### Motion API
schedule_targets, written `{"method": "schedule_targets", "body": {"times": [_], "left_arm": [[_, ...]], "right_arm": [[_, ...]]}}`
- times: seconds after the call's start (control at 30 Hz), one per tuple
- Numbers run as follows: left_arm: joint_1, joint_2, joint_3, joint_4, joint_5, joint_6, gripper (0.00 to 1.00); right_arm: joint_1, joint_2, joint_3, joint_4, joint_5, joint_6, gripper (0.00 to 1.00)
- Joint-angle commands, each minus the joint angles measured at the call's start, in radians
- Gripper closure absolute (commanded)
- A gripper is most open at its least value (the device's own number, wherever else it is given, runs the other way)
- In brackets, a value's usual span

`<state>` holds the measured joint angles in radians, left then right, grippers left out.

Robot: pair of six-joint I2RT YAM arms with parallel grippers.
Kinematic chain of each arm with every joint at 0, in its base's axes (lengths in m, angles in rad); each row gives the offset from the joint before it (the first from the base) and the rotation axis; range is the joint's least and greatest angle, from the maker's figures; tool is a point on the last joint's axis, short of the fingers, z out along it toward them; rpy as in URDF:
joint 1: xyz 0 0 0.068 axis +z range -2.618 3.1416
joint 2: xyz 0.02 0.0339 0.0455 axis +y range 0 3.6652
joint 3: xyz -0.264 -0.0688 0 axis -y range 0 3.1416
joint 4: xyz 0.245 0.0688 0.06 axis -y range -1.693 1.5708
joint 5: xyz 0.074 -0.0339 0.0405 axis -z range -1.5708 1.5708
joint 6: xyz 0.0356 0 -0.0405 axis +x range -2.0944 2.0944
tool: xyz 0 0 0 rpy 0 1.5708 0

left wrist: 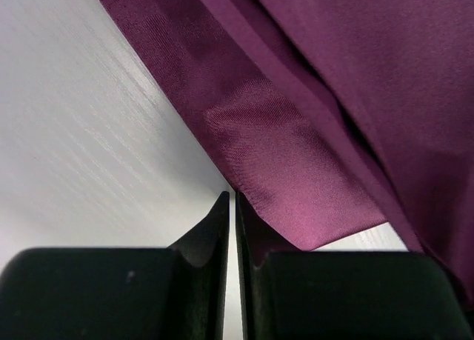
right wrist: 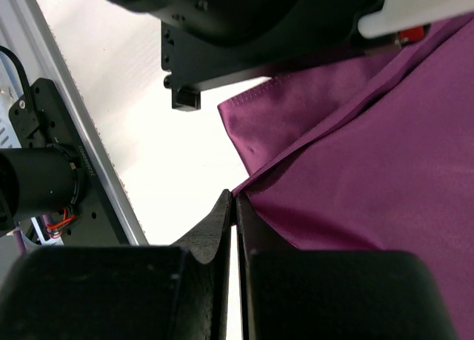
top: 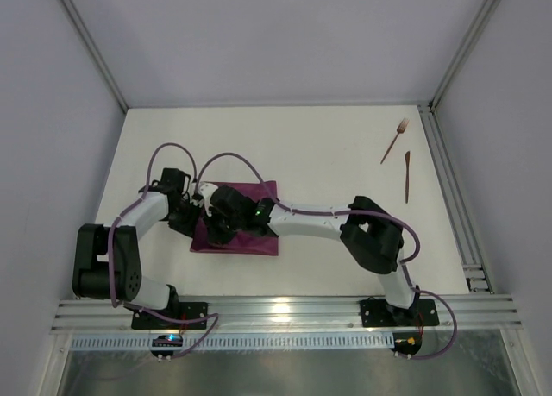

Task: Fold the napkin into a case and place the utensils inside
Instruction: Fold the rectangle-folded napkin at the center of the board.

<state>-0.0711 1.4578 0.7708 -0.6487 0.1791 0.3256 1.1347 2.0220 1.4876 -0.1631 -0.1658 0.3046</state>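
The napkin (top: 255,243) lies partly folded on the table (top: 328,146), left of centre, under both arms. The left gripper (left wrist: 231,197) has its fingers a thin slit apart, with a folded corner of cloth right at their tips. The right gripper (right wrist: 232,194) is closed at a fold's edge; whether either pinches cloth I cannot tell.

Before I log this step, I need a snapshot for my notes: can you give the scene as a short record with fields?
napkin: purple, partly folded, flat on the table, left of centre
left jaws: closed on the napkin's edge
right jaws: closed on the napkin's edge
fork: far right of table, well away from napkin
knife: just beside the fork, not touching it
utensils packed: not yet
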Motion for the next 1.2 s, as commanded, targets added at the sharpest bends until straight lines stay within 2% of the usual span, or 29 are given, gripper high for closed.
{"method": "schedule_targets", "body": {"times": [0.0, 0.27, 0.6, 0.87, 1.17], "left_arm": [[0.007, -0.004, 0.03, -0.009, 0.028, 0.009, 0.93], [0.017, -0.017, 0.025, -0.006, 0.031, 0.009, 0.93], [0.044, -0.027, 0.024, -0.015, 0.048, 0.021, 0.92], [0.048, -0.016, 0.031, -0.02, 0.053, 0.021, 0.97], [0.063, -0.019, 0.03, -0.019, 0.045, 0.018, 0.96]], "right_arm": [[-0.003, 0.02, 0.042, 0.112, -0.054, -0.016, 0.97], [-0.004, 0.079, 0.074, 0.132, -0.025, 0.037, 0.97], [-0.006, 0.096, 0.091, 0.249, -0.028, 0.083, 0.97], [-0.006, 0.15, 0.106, 0.264, -0.058, 0.134, 0.97], [-0.007, 0.179, 0.091, 0.267, -0.047, 0.156, 0.96]]}}
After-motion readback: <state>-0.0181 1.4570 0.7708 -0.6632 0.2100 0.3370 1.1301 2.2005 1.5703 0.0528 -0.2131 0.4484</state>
